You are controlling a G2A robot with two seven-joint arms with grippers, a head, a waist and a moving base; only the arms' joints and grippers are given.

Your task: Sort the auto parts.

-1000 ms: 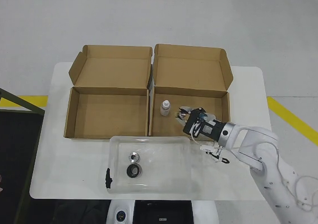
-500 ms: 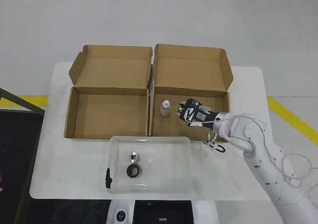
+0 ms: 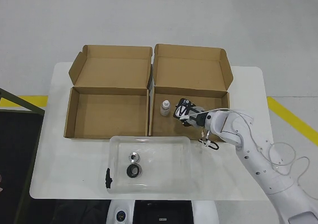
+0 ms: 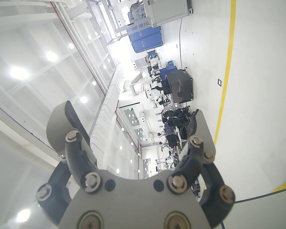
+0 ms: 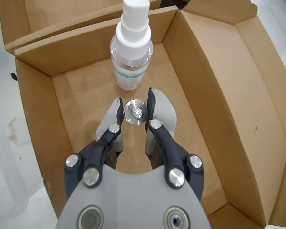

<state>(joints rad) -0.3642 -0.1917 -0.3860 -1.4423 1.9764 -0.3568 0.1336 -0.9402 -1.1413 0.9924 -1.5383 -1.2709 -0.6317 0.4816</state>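
Note:
My right gripper [image 5: 134, 107] is shut on a round silver metal part [image 5: 135, 115], holding it well above the floor of the right cardboard box [image 5: 228, 110]. A clear spray bottle [image 5: 131, 48] with a white cap stands upright right beyond the part. From above, the right gripper [image 3: 182, 110] sits inside the right box [image 3: 188, 130], beside the bottle [image 3: 165, 107]. Two more round parts, one silver [image 3: 132, 157] and one dark [image 3: 133, 170], lie in the clear plastic bin [image 3: 170, 143]. My left gripper [image 4: 131, 120] is open, pointing out at the hall.
The left cardboard box [image 3: 107, 115] stands open beside the right one, their lids folded back. The clear bin sits in front of both boxes, near the table's front edge [image 3: 63, 193]. A dark stand [image 3: 1, 145] is left of the table.
The right gripper has lowered the silver part over the right box, toward the bottle.

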